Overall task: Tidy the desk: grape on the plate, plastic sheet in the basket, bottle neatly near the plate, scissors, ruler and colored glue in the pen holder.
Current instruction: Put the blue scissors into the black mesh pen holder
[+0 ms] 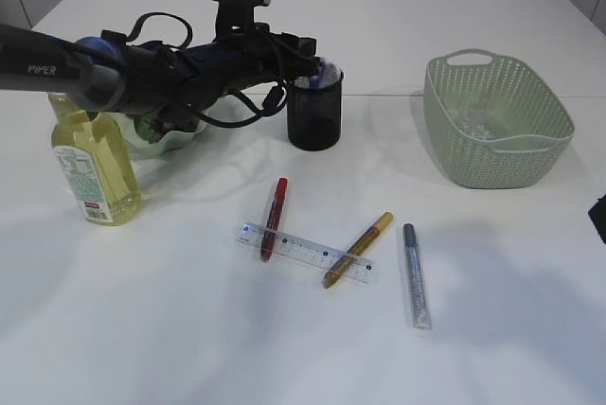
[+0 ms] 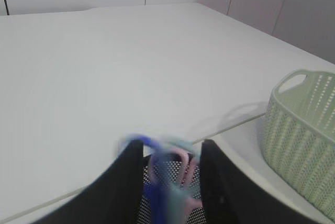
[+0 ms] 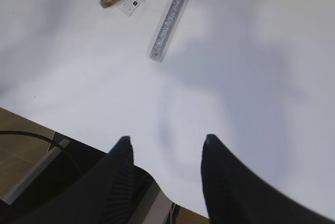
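left arm: stretching level across the table from the left, wrist ending right over the pen holder (image 1: pixel 314 110)
left gripper (image 2: pixel 171 157): hanging above the holder mouth, jaws partly apart; blurred scissors (image 2: pixel 167 182) sitting between them, handles up, cannot tell if gripped or loose
right gripper (image 3: pixel 166 145): hovering over bare table well right of the holder, jaws parted, holding nothing
ruler (image 1: pixel 305 253): lying in front of the holder, crossing the red glue pen (image 1: pixel 275 218) and gold glue pen (image 1: pixel 358 249)
silver glue pen (image 1: pixel 416 275): lying just right of the ruler
bottle (image 1: pixel 93 164): standing left of the holder
basket (image 1: pixel 496 119): sitting right of the holder
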Tool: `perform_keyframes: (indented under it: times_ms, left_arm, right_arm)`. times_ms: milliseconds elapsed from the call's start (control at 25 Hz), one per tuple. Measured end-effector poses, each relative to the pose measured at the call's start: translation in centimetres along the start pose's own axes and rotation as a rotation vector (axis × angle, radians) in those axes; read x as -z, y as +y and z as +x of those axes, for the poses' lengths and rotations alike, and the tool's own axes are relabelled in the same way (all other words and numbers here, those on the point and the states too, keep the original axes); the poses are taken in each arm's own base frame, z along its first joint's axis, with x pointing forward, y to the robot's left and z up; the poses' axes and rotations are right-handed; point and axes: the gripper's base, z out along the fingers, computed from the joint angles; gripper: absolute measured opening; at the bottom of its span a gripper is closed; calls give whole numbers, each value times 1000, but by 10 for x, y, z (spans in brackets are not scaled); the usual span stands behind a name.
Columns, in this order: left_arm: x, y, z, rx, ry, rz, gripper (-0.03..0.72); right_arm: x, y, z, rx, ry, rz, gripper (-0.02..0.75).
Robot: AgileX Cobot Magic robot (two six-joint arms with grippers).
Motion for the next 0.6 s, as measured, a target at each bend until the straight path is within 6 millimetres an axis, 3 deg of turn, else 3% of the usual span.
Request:
perform_keyframes:
  times_ms: [360,600]
  left_arm:
    - [0,0,0,27,4,-2,278]
    - [11,0,-27,46,57,-67,278]
  right_arm:
    - [0,0,0,1,-2,2,349]
    - [0,0,-2,5,-25,2,349]
